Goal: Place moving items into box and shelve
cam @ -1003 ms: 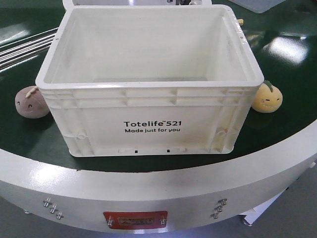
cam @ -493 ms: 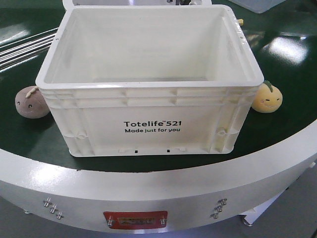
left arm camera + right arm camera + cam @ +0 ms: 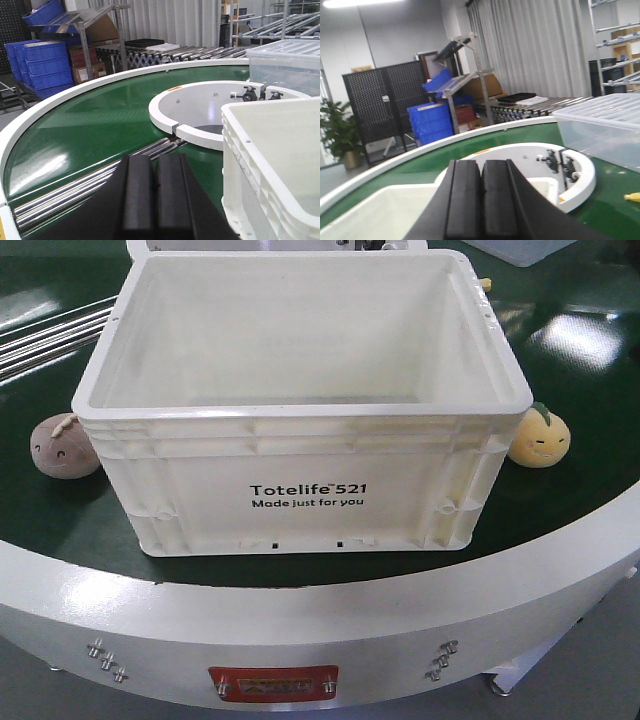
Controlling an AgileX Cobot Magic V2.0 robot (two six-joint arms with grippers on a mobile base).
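The cream-white box (image 3: 300, 475), printed "Totelife 521", stands open and empty on the green conveyor. A pinkish-brown plush ball (image 3: 63, 446) lies against its left side and a yellow-orange plush ball (image 3: 540, 437) with a green leaf lies against its right side. The front view shows neither gripper. In the left wrist view my left gripper (image 3: 155, 192) is shut on nothing, above the belt just left of the box wall (image 3: 260, 180). In the right wrist view my right gripper (image 3: 481, 200) is shut and empty, above the box's pale rim (image 3: 380, 202).
Metal rollers (image 3: 45, 335) cross the belt at the left. A white inner ring (image 3: 200, 107) sits behind the box, with a clear plastic tub (image 3: 605, 127) beyond. Blue bins (image 3: 45, 62) and shelving (image 3: 455, 80) stand off the conveyor. The conveyor's white rim (image 3: 320, 625) curves along the front.
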